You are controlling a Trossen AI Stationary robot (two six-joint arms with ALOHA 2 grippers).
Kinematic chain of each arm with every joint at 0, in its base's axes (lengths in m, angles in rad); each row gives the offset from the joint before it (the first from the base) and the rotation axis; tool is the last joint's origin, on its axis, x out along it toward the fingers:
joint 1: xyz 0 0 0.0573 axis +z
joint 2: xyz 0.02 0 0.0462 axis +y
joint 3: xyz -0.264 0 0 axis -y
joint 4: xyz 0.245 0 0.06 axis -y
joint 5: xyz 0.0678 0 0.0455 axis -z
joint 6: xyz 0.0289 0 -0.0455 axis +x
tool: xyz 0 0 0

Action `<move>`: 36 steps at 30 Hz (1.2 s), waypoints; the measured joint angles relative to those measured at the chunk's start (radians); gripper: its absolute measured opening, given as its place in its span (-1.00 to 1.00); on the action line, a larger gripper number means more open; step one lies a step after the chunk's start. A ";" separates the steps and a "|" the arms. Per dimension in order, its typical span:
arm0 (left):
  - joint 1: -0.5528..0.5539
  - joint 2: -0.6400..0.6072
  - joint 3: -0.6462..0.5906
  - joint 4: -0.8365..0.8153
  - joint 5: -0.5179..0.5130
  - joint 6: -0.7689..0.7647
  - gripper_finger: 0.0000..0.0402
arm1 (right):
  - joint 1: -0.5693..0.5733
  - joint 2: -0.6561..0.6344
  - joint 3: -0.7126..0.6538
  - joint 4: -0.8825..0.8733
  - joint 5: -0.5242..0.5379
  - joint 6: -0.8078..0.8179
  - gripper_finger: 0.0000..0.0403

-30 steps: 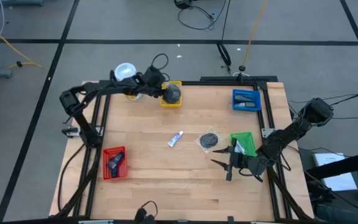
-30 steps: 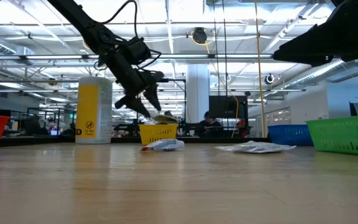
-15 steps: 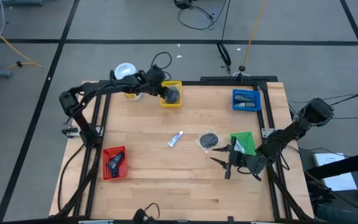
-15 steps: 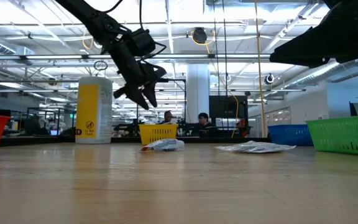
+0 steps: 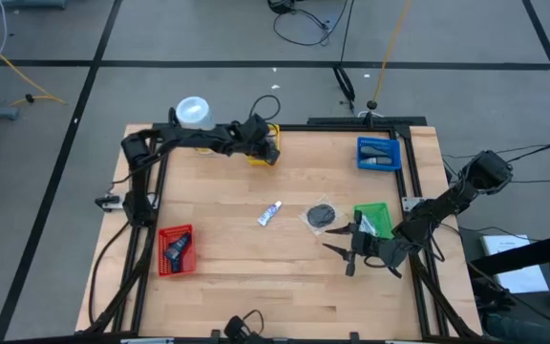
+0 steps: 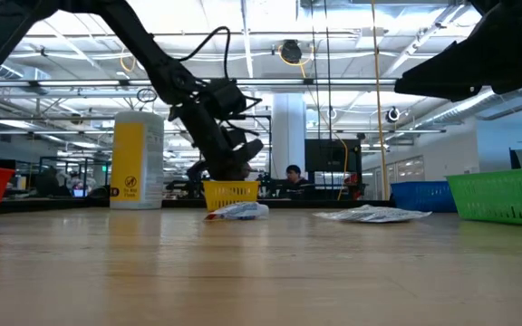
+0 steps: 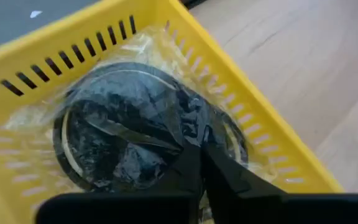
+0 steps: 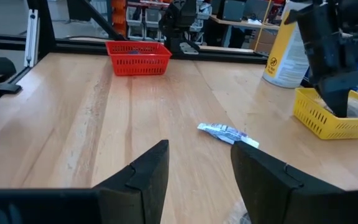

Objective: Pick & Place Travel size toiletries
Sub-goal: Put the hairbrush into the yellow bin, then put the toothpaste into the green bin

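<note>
A dark round disc in clear wrap (image 7: 123,124) lies in the yellow tray (image 5: 263,145) at the table's far edge. My left gripper (image 7: 194,146) reaches down into that tray, shut, its tips at the disc. A slim white tube (image 5: 271,213) and a second wrapped dark disc (image 5: 321,216) lie flat on the wood mid-table. My right gripper (image 5: 351,253) hovers open near the front right, close to the green tray (image 5: 374,221), with nothing between its fingers (image 8: 157,162). My left gripper has its shut fingertips on the wrapped disc's upper face (image 7: 179,134), near the disc's rim, coming slanting down from the table's left. The disc rests in the yellow tray. I cannot tell whether the tips pinch the clear wrap or only press on it.
A tall yellow canister with a white lid (image 5: 192,113) stands at the far left corner. A blue tray (image 5: 378,153) at the far right and a red tray (image 5: 176,250) at the near left each hold items. People sit in the room beyond.
My left gripper has first risen a little above the yellow tray, then gone toward the table's right edge and down into the tray, shutting on the way. The wrapped disc, which lay across the tray's top, now sits lower in the tray.
</note>
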 joint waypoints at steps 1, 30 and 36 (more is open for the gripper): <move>0.002 0.006 0.000 0.003 0.000 -0.001 -0.96 | 0.000 0.000 0.000 -0.001 0.000 -0.002 -0.18; -0.750 -0.317 -0.278 0.239 -0.410 0.220 -0.88 | 0.095 -0.001 0.000 0.217 0.005 -0.301 -0.18; -0.849 -0.221 -0.370 0.588 -0.440 0.181 -0.87 | 0.066 0.000 0.000 0.182 0.004 -0.268 -0.18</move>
